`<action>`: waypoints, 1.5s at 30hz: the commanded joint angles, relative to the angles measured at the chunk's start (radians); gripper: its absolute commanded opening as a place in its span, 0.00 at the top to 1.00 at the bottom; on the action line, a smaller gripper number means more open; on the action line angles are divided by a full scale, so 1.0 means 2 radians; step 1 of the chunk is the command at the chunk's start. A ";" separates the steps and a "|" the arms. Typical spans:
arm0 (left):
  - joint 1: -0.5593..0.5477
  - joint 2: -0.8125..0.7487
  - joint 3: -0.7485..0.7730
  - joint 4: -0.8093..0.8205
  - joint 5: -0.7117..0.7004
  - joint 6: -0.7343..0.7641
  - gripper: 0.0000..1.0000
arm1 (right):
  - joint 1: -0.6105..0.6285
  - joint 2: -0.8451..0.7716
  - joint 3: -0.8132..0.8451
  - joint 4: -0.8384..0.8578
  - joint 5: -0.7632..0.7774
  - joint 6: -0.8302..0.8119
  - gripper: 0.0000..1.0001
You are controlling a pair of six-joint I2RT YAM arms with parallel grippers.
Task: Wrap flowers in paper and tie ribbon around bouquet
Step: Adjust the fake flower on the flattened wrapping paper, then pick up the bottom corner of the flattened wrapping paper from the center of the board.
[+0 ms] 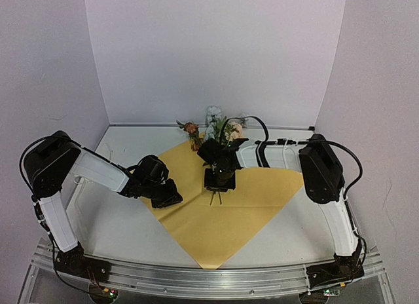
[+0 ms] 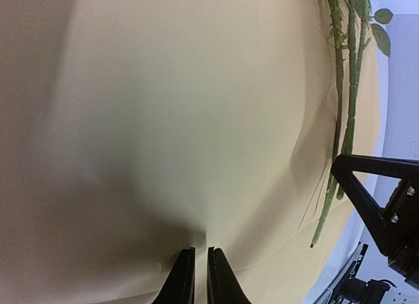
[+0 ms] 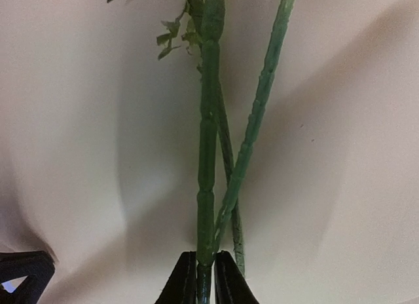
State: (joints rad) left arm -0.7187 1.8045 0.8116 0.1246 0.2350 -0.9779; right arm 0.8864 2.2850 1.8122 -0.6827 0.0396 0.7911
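R jaws clamp flowers (image 3: pixel 207 153) by stems, L jaws pinch paper (image 2: pixel 163 120) edge; fold over slowly, stems pinned.

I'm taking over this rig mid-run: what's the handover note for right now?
Left gripper: shut on the paper near its left corner.
Right gripper: shut on the stems of the flowers, mid-sheet.
Paper lies unwrapped, tan face up; blossoms reach past its far corner.
Done: flowers laid on paper.
Left: wrapping, tying; ribbon at left side of table.
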 commanded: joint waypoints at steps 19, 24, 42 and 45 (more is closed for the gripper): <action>0.007 0.011 0.011 -0.039 -0.020 0.014 0.81 | 0.023 -0.135 -0.139 0.040 0.007 0.005 0.75; 0.007 -0.018 0.024 -0.042 -0.023 0.038 0.68 | 0.029 -0.243 -0.282 0.105 -0.007 0.040 0.65; -0.085 -0.313 -0.198 -0.092 -0.047 -0.162 0.45 | 0.059 -0.411 -0.563 0.305 -0.058 0.172 0.51; -0.121 -0.324 -0.229 -0.068 -0.060 -0.208 0.43 | 0.072 -0.417 -0.588 0.332 -0.058 0.195 0.47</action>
State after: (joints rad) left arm -0.8900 1.1981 0.4075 -0.0525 0.1694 -1.2239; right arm 0.9966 1.4854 0.6929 -0.1400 -0.0795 1.0901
